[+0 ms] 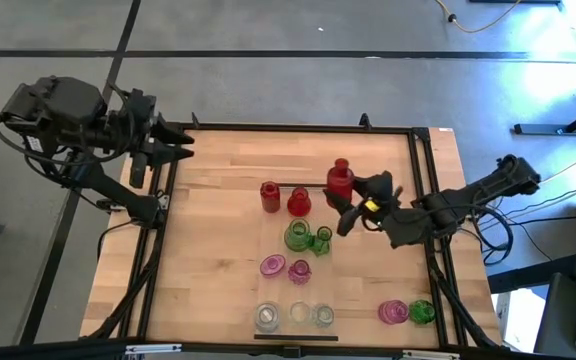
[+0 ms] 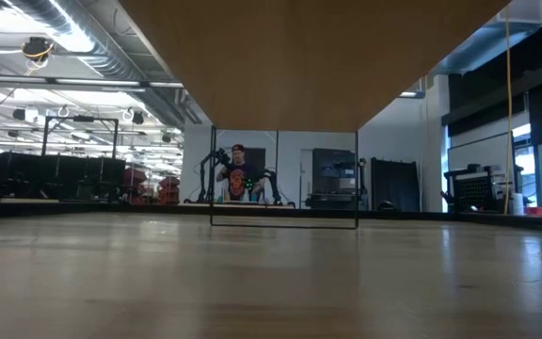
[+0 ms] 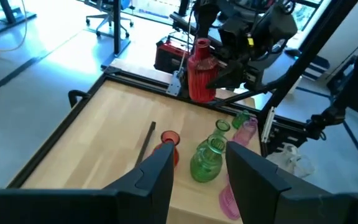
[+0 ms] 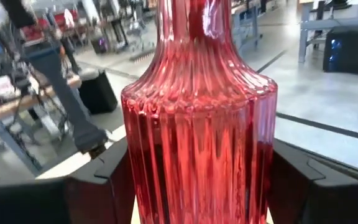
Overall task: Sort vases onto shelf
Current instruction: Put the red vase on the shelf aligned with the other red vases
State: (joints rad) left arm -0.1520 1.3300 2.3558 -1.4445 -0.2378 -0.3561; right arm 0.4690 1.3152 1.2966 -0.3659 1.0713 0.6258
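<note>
Twelve small glass vases in view from above, all looking empty, most on the butcher-block wood tabletop [image 1: 208, 250] inside its black metal frame. Largest first: pale long wood shelf board [image 1: 298, 260], lighter than the tabletop, dark strip at each short end, running from mid-table to the near edge. Left arm parked over the table's far left corner, left gripper [image 1: 180, 145] fingers part-way apart, holding nothing. Right arm reaches in from the right side; right gripper [image 1: 351, 205] is clamped on the tall ribbed red glass vase [image 1: 340, 180], dark fingers pressed on both sides of its fluted body in the right wrist view, just beside the shelf's far end. In the left wrist view that vase stands upright in the grip, off the wood.

Shelf contents: two smaller red glass vases [image 1: 284, 198] side by side at the far strip, a round-bellied green glass vase [image 1: 297, 237] with a smaller green one [image 1: 322, 238] touching it, two pink glass vases [image 1: 286, 268] below those, three clear glass vases [image 1: 295, 316] in a row at the near strip. Off the shelf, near the table's right front corner: one pink ribbed vase [image 1: 393, 312] and one green vase [image 1: 421, 312], just beside each other. All the glass is translucent, with narrow necks. Low view shows only wood surface and room.
</note>
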